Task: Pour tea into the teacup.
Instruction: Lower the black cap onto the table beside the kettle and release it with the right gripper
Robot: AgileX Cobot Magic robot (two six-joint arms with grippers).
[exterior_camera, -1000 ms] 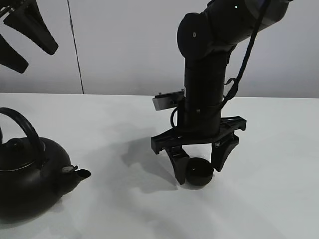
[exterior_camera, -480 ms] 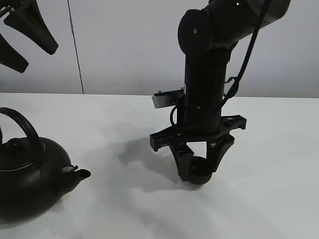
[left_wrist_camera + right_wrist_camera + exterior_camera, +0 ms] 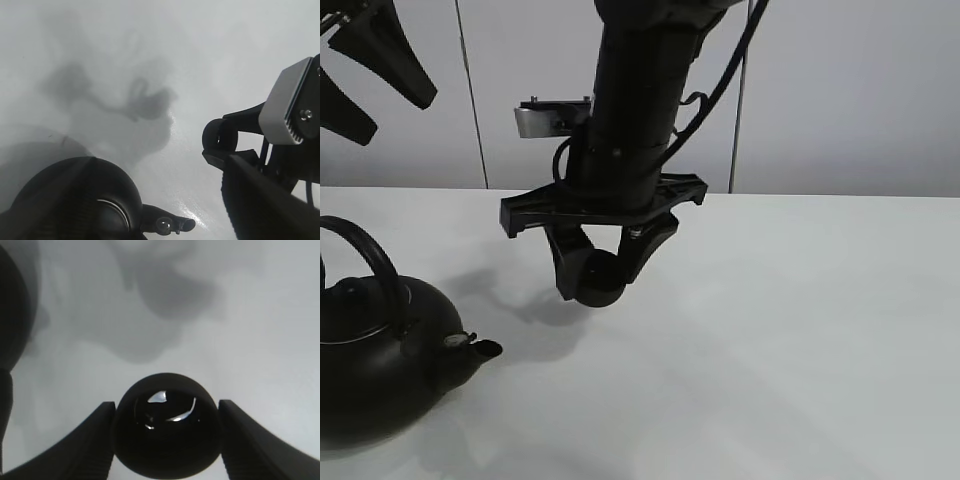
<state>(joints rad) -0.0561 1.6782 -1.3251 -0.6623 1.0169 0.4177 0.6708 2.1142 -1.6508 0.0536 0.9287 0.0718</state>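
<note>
The small black teacup [image 3: 601, 287] is held between the fingers of my right gripper [image 3: 598, 272], lifted off the white table, right of and above the teapot's spout [image 3: 483, 349]. In the right wrist view the teacup [image 3: 167, 427] sits clamped between both fingers [image 3: 95, 440], its inside glinting. The big black teapot [image 3: 375, 370] with arched handle stands on the table at the front left; it also shows in the left wrist view [image 3: 75, 200]. My left gripper [image 3: 375, 90] hangs open and empty high above the teapot. No trickle of tea shows.
The white table [image 3: 800, 350] runs back to a grey wall. The right arm's black column [image 3: 640, 100] leans over the table's middle. In the left wrist view the right arm's gripper body [image 3: 280, 150] is near the teapot's spout [image 3: 170, 225].
My right gripper shut on the teacup, lifted it off the table and carried it left toward the teapot. The teapot and the left gripper have not moved.
</note>
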